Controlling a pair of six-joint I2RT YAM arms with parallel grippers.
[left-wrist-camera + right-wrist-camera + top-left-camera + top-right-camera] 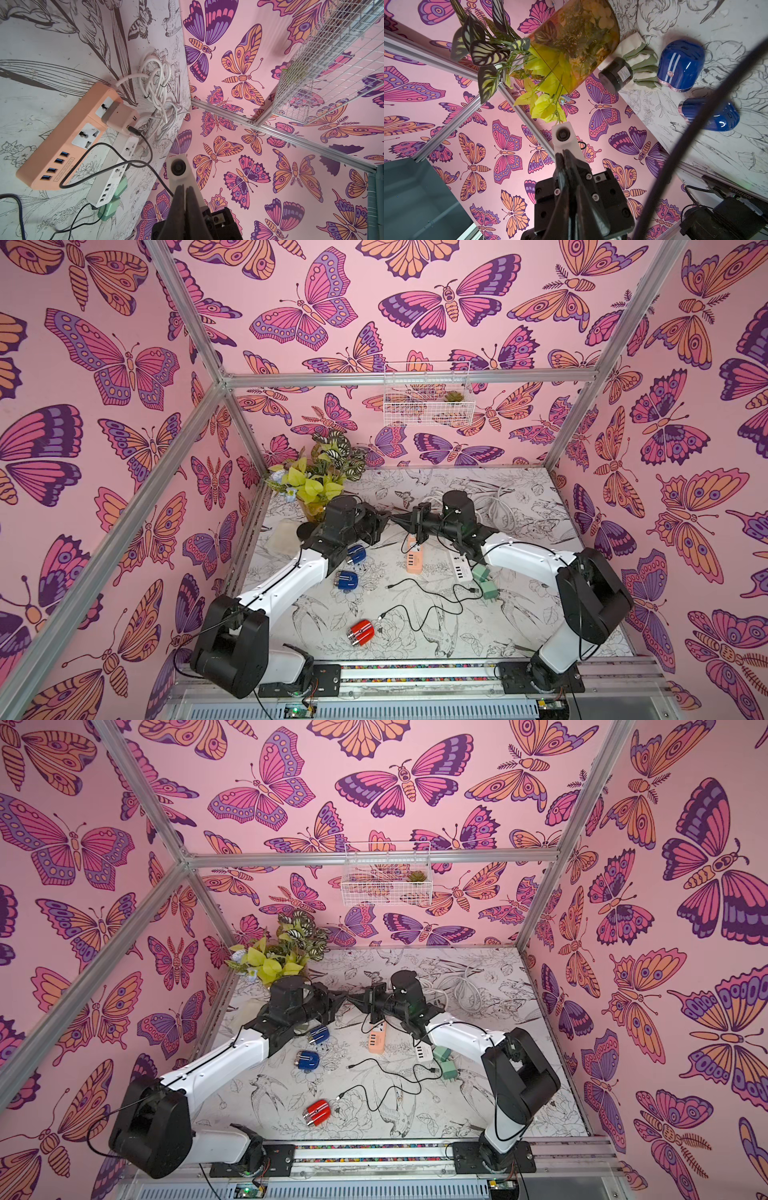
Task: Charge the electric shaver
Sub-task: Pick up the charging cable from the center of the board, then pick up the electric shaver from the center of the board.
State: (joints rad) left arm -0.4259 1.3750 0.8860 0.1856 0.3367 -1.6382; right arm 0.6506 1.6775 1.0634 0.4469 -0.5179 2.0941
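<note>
Two blue electric shavers [356,554] [347,580] and a red one [361,632] lie on the table; the blue pair also shows in the right wrist view [681,64] [714,116]. A black cable [133,131] is plugged into a pink adapter [120,116] on the orange power strip [62,145]. It loops through the air and runs in behind the jaws of my left gripper [185,188], which is shut on it. My right gripper [563,152] is nearly shut, tip to tip with the left gripper [385,517] above the strip. The right gripper [400,517] is still closing.
A white power strip [459,568] and two green adapters [482,572] lie right of the orange strip. A loose black cable [432,593] sprawls mid-table. A potted plant [320,485], a dark jar [615,75] and folded cloth [639,60] stand back left. White cord coils [158,87] lie at the back.
</note>
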